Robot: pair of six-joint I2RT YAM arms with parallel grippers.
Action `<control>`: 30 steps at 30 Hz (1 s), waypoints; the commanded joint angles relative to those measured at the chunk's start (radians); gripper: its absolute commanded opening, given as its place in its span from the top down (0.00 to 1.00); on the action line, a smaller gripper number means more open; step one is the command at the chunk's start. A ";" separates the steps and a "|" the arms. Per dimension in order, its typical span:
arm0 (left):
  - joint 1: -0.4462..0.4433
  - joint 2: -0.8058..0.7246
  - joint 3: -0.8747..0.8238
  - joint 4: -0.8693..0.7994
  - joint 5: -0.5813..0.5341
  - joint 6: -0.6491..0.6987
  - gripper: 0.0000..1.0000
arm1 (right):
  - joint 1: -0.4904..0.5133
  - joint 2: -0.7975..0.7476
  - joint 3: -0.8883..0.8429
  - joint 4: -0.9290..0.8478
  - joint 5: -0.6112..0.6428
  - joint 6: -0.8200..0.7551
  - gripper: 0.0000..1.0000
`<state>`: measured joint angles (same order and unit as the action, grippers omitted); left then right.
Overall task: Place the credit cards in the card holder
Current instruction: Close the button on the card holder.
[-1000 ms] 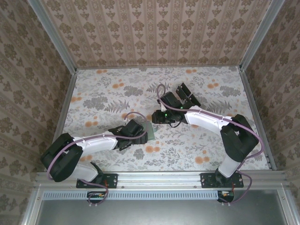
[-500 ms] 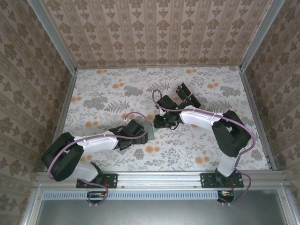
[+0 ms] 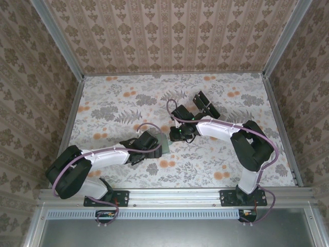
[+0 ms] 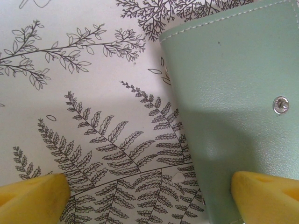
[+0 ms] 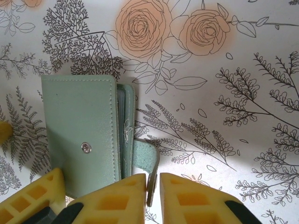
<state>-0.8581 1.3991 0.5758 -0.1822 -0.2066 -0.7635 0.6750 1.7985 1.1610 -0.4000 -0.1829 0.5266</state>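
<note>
The grey-green card holder (image 3: 165,145) lies flat at mid-table with its snap stud facing up (image 5: 79,140). Its strap (image 5: 148,163) sticks out to the side and runs between the yellow fingers of my right gripper (image 5: 153,198), which is closing on it. My left gripper (image 4: 149,196) hovers low over the holder's other edge (image 4: 233,93) and is wide open. One of its fingertips (image 4: 266,191) is over the holder, the other over bare cloth. The black credit cards (image 3: 205,104) lie behind the right arm, apart from both grippers.
A floral cloth (image 3: 118,108) covers the table, which is walled by patterned panels on three sides. The right arm's forearm (image 3: 216,127) stretches between the cards and the holder. A metal rail (image 3: 175,195) runs along the near edge.
The right gripper has moved down to the holder's strap, mostly in the first half second. The left arm and the holder have stayed put.
</note>
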 commanded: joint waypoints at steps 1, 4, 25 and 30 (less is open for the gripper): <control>0.002 0.051 -0.041 -0.041 0.014 -0.022 0.00 | 0.004 -0.001 0.009 -0.008 0.012 0.001 0.87; 0.001 0.050 -0.042 -0.039 0.015 -0.022 0.00 | 0.003 -0.001 0.009 -0.005 0.011 0.003 0.91; 0.001 0.042 -0.061 -0.007 0.030 -0.008 0.00 | 0.011 0.029 0.008 0.158 -0.209 0.102 1.00; 0.001 0.038 -0.062 -0.002 0.032 -0.008 0.00 | 0.021 0.083 0.019 0.194 -0.240 0.125 1.00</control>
<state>-0.8589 1.3937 0.5648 -0.1673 -0.2081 -0.7631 0.6861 1.8385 1.1614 -0.2413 -0.3740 0.6197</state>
